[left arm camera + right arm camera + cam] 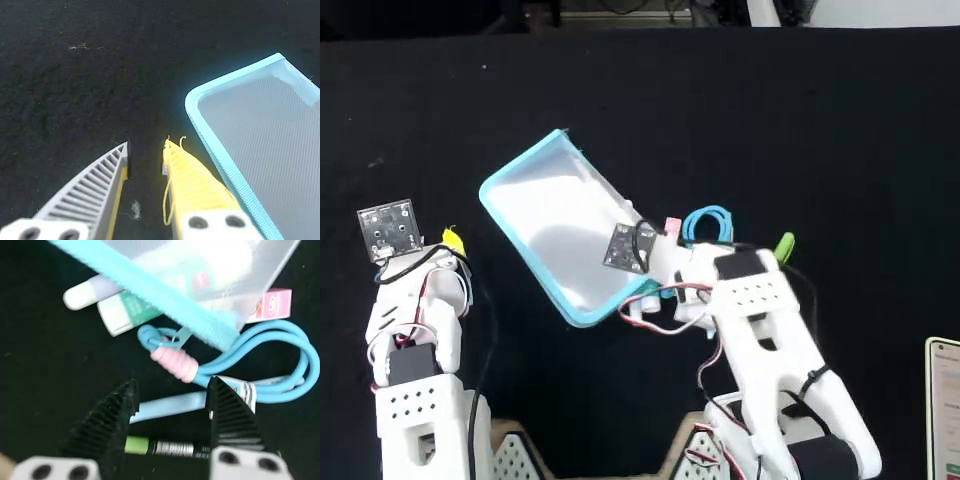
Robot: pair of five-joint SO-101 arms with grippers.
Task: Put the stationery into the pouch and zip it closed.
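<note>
A translucent pouch point(555, 220) with a teal zipper edge lies tilted in the middle of the black table. My right gripper point(172, 387) hovers open at its near right corner, over the light blue strip. Around that corner lie a white and lilac glue stick point(87, 294), a white and green tube point(125, 314), a pink eraser point(272, 305), a coiled blue cable point(285, 360), a light blue strip point(167, 406) and a green pen point(160, 446). My left gripper point(146, 145) is open and empty just off the pouch's point(260, 130) left corner.
The right arm point(765, 330) leans in from the front right and covers part of the stationery. A white device point(945, 410) lies at the table's right edge. Open black tabletop stretches behind and left of the pouch.
</note>
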